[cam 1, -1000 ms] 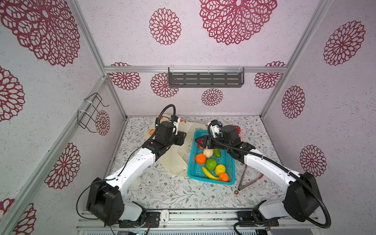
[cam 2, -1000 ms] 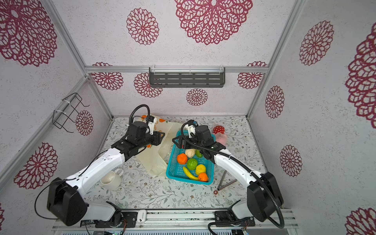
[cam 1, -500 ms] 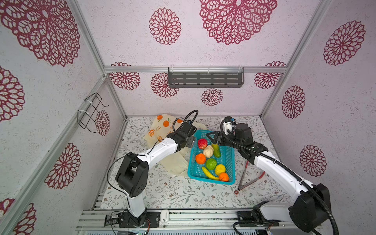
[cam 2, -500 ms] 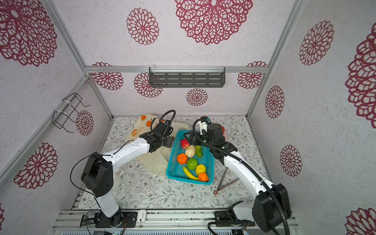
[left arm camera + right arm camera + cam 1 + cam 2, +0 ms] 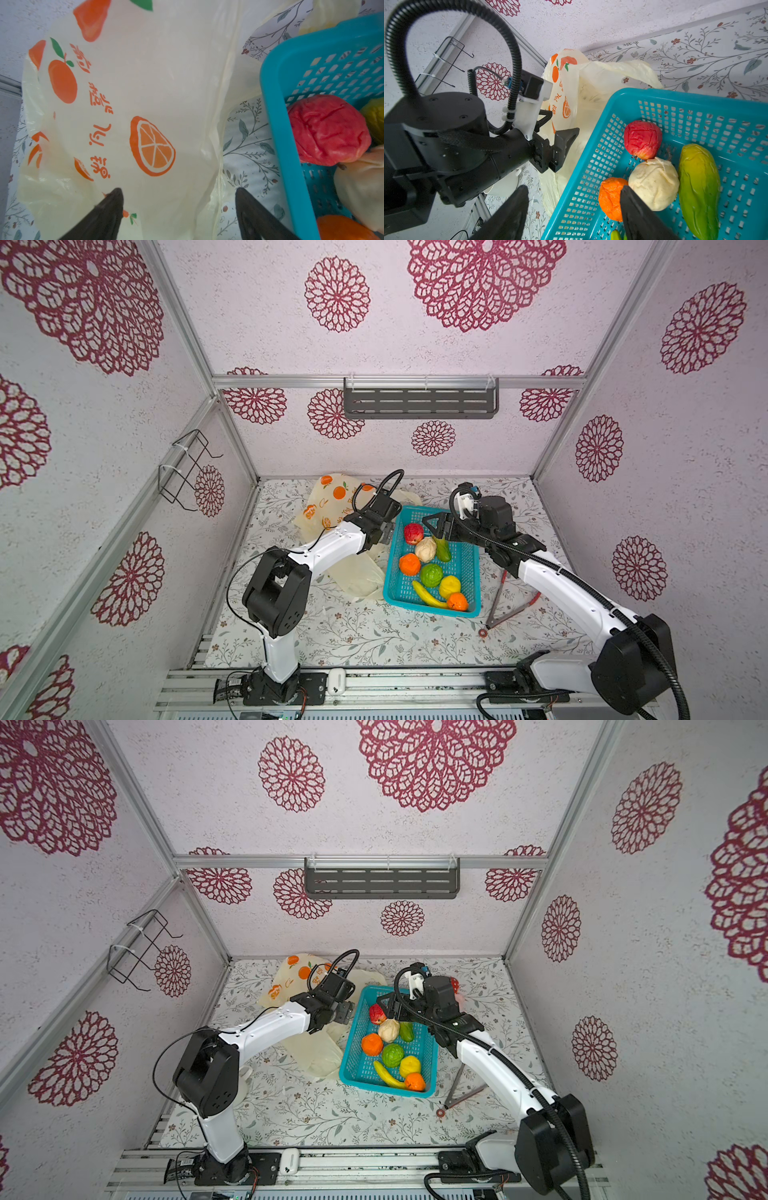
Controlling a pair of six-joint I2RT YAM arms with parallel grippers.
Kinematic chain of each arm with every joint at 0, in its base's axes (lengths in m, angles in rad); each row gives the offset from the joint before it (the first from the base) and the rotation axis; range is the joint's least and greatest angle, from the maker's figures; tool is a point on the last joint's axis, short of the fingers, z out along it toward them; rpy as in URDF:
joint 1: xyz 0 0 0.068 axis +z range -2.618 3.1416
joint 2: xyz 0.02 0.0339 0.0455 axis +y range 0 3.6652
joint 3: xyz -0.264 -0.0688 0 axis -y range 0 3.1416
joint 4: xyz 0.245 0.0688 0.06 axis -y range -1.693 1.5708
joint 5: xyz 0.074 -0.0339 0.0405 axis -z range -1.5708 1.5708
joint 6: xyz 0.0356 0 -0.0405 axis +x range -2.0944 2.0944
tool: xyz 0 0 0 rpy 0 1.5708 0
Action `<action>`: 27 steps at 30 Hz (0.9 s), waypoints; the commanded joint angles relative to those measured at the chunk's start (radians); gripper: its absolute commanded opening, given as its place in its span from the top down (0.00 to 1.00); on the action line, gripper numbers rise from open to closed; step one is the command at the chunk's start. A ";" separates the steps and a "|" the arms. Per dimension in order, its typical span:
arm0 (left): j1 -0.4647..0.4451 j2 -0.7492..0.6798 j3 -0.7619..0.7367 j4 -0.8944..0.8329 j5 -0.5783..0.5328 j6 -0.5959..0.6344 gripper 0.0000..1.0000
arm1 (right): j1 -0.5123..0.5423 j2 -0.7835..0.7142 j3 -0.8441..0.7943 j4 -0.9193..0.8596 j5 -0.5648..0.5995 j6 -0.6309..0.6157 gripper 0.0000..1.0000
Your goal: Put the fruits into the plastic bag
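Bearing orange characters (image 5: 101, 99), plastic bag (image 5: 166, 83) lies crumpled

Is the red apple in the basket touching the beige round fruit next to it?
Touching. In the right wrist view the red apple rests against the beige round fruit, their edges meeting with no gap; the left wrist view agrees.

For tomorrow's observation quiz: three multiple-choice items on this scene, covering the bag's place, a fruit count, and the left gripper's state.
1. The plastic bag lies: A beside the basket; B inside it; C held aloft.
2. Oranges in the basket: A one; B two; C four.
3. The left gripper has its fingers: A shut on the basket's rim; B shut on the bag; C open.
Key: A, it spreads on the table next to it; B, two show; C, they stand apart.
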 commanded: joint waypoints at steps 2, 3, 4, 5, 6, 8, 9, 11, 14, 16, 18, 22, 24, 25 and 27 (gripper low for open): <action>0.018 0.030 -0.034 0.006 0.023 -0.024 0.13 | -0.005 -0.020 0.009 0.037 -0.015 -0.001 0.28; 0.020 0.034 -0.036 0.008 0.022 -0.021 0.13 | -0.005 -0.019 0.011 0.038 -0.017 0.000 0.28; 0.022 0.039 -0.038 0.009 0.021 -0.017 0.13 | -0.006 -0.017 0.011 0.040 -0.018 0.000 0.28; 0.022 0.045 -0.038 0.010 0.018 -0.015 0.13 | -0.005 -0.017 0.011 0.042 -0.021 0.000 0.29; 0.026 0.051 -0.040 0.010 0.016 -0.016 0.13 | -0.006 -0.018 0.012 0.042 -0.021 0.000 0.29; 0.033 0.058 -0.048 0.021 0.005 -0.016 0.13 | -0.007 -0.018 0.013 0.042 -0.020 0.001 0.29; 0.035 0.062 -0.054 0.030 -0.008 -0.020 0.14 | -0.007 -0.018 0.012 0.042 -0.020 -0.001 0.29; 0.042 0.070 -0.062 0.041 -0.023 -0.023 0.14 | -0.007 -0.020 0.012 0.041 -0.024 -0.003 0.29; 0.048 0.082 -0.071 0.056 -0.038 -0.025 0.15 | -0.007 -0.022 0.013 0.039 -0.028 -0.004 0.29; 0.047 0.087 -0.074 0.063 -0.040 -0.025 0.16 | -0.006 -0.023 0.013 0.038 -0.026 -0.005 0.29; 0.048 0.086 -0.080 0.073 -0.040 -0.025 0.26 | -0.007 -0.024 0.013 0.036 -0.025 -0.007 0.30; 0.059 0.065 -0.102 0.105 0.007 -0.034 0.61 | -0.009 -0.022 0.011 0.036 -0.027 -0.008 0.30; 0.075 0.043 -0.123 0.129 0.048 -0.054 0.80 | -0.008 -0.025 0.011 0.036 -0.027 -0.007 0.30; 0.086 0.025 -0.134 0.141 0.078 -0.064 0.88 | -0.009 -0.027 0.011 0.035 -0.027 -0.009 0.30; 0.103 -0.013 -0.160 0.167 0.135 -0.081 0.98 | -0.008 -0.029 0.010 0.031 -0.023 -0.012 0.31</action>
